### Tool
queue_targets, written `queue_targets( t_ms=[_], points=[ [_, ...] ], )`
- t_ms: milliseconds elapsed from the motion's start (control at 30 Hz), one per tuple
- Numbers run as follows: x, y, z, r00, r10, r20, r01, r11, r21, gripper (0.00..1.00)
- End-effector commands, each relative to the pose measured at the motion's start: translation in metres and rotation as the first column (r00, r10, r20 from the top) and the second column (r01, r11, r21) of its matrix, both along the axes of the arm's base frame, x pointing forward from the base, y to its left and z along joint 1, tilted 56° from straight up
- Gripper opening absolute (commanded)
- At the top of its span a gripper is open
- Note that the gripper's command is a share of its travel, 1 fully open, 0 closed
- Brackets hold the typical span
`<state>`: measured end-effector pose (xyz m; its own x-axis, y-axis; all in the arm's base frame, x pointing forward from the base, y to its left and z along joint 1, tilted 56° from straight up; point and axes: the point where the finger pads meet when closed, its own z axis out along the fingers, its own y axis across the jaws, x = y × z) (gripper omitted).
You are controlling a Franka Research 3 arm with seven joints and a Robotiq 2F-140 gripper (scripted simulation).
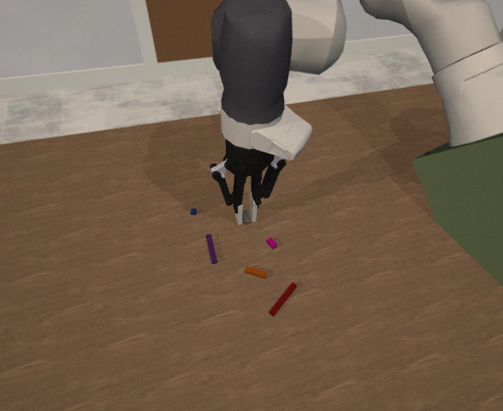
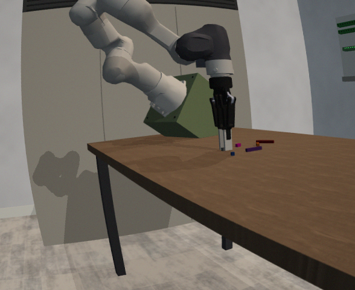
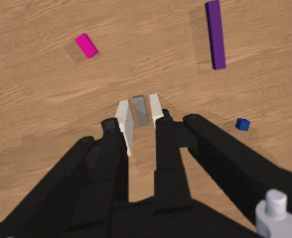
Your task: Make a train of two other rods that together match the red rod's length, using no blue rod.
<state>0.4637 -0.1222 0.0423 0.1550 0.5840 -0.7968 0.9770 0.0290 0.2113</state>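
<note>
My gripper (image 1: 245, 219) stands upright with its fingertips down at the table. The fingers are narrowly open on either side of the short grey rod (image 1: 245, 217), which lies flat between them. In the wrist view the grey rod (image 3: 141, 110) sits between the two white pads with thin gaps at each side. The orange rod (image 1: 255, 272) lies nearer the camera. The red rod (image 1: 282, 299) lies nearer still, to the right. The purple rod (image 1: 210, 248) lies to the left, the magenta rod (image 1: 271, 242) to the right, and the small blue rod (image 1: 193, 211) to the far left.
The green robot base (image 1: 477, 199) fills the right side of the table. All rods lie apart from one another. The table's edge (image 2: 159, 183) is far from the rods.
</note>
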Motion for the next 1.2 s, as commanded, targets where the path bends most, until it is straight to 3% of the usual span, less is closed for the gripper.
queue_targets(
  t_ms=[0,800,833,1167],
  points=[
    [0.001,-0.0011,-0.0003,1.0,-0.002,0.005,0.002,1.0,0.001,0.15],
    [0.001,-0.0011,-0.0003,1.0,-0.002,0.005,0.002,1.0,0.001,0.15],
    [0.001,-0.0011,-0.0003,1.0,-0.002,0.005,0.002,1.0,0.001,0.03],
    [0.001,-0.0011,-0.0003,1.0,-0.002,0.005,0.002,1.0,0.001,0.03]
  ],
)
